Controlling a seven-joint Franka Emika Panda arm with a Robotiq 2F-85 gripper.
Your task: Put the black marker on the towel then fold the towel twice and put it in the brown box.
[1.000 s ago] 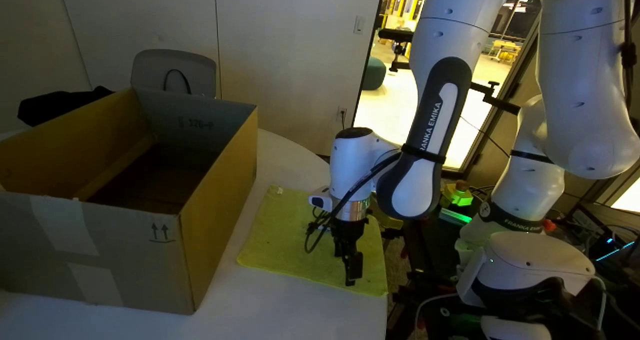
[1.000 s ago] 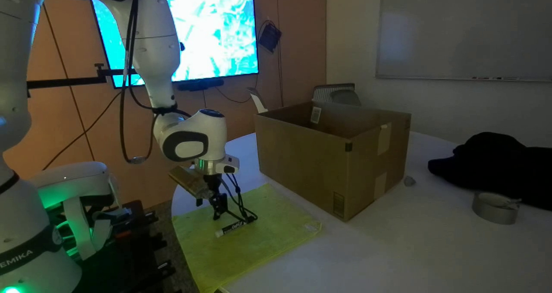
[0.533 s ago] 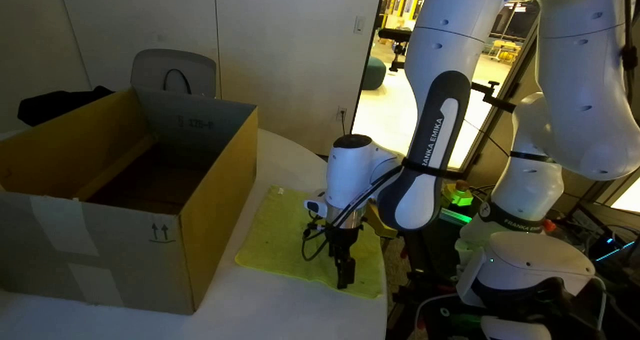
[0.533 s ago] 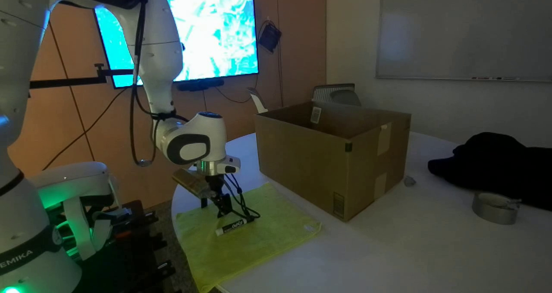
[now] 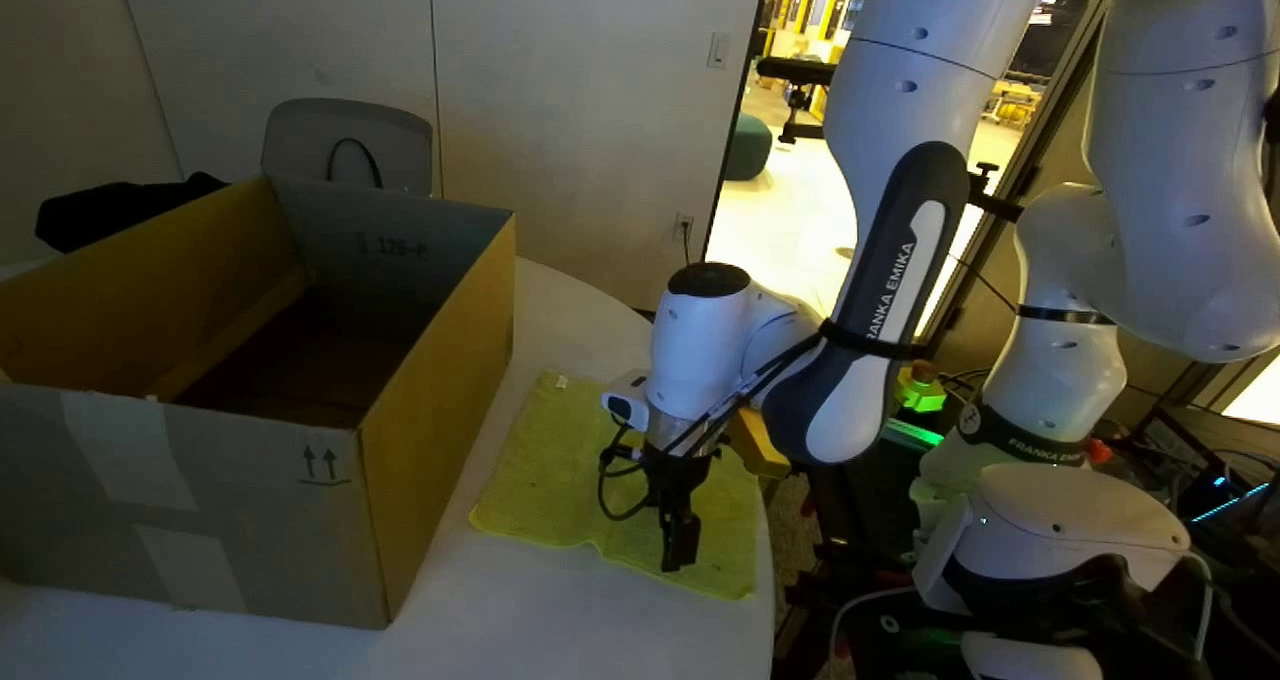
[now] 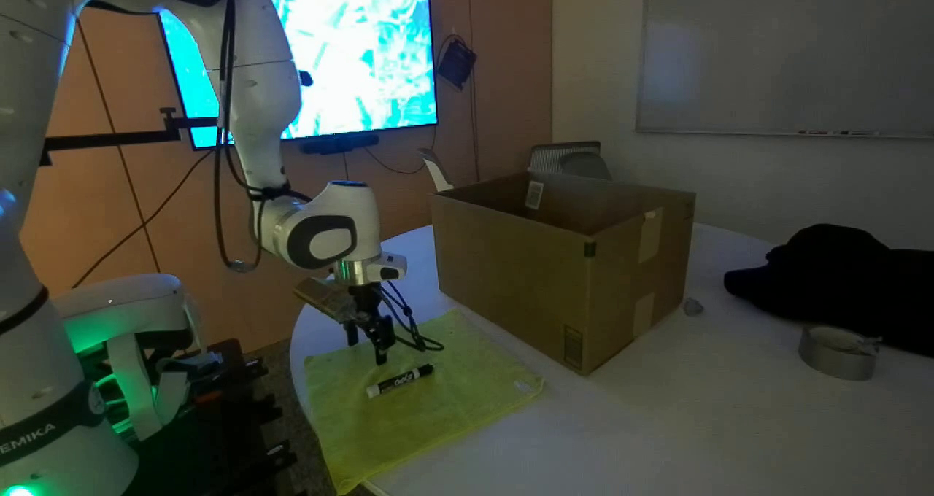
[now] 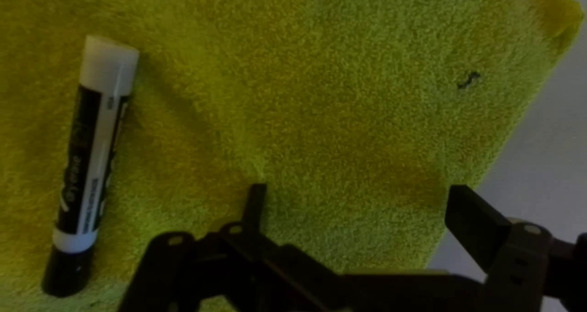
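Note:
The yellow towel [image 5: 540, 480] lies spread on the white table, with a small kink in one edge. It also shows in an exterior view [image 6: 445, 423] and in the wrist view [image 7: 321, 96]. The black marker [image 6: 400, 380] lies on the towel; it is at the left in the wrist view [image 7: 89, 165]. My gripper [image 7: 360, 188] is open and empty, pointing down over the towel beside the marker, one finger near the towel's edge. It shows in both exterior views [image 5: 668, 535] [image 6: 366, 346]. I cannot tell whether its tips touch the cloth. The brown box [image 5: 260, 500] stands open-topped beside the towel, also here [image 6: 511, 284].
A grey tape roll [image 6: 838, 357], a black cloth [image 6: 832, 277] and a small grey lump [image 6: 693, 306] lie beyond the box. A grey chair [image 5: 350, 140] stands behind the table. The table's curved edge is close to the towel on the robot's side.
The gripper has shifted a little towards the box, uncovering the marker's end. The towel's robot-side edge has moved slightly inward and a kink has formed in its edge.

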